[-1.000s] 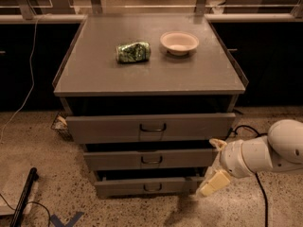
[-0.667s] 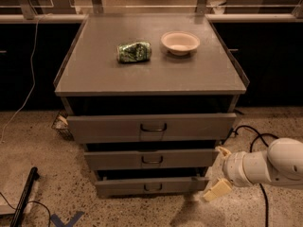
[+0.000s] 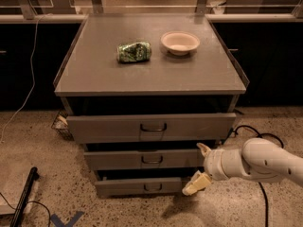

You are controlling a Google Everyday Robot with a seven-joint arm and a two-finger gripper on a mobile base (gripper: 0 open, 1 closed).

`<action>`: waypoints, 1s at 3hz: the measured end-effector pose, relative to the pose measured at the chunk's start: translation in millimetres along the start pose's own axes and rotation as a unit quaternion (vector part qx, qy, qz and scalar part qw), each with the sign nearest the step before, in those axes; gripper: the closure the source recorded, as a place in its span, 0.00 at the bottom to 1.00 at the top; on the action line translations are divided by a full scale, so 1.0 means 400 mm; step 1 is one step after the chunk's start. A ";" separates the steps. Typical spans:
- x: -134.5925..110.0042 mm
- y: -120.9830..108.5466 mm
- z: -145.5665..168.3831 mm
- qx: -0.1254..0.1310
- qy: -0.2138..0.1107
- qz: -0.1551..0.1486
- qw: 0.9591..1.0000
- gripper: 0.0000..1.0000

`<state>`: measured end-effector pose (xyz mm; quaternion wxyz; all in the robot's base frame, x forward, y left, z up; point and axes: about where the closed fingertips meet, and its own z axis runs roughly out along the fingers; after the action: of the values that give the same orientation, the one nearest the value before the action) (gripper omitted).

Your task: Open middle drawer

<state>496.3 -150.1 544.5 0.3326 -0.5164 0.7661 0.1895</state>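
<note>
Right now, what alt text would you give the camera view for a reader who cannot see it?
A white robot arm's open claw sits at the right end of the middle drawer, away from its central handle. The grey cabinet top holds a crumpled green object and a pale bowl.

My gripper (image 3: 200, 167), at the right end of the middle drawer (image 3: 142, 159), covers that corner; my arm (image 3: 265, 162) runs out of view.
</note>
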 end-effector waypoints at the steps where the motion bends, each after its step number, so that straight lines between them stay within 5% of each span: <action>1: -0.001 0.000 0.001 0.000 0.000 0.000 1.000 0.00; 3: -0.001 0.002 0.133 -0.029 -0.005 -0.008 1.000 0.00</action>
<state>512.4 -115.7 507.0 0.3232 -0.5310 0.7543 0.2112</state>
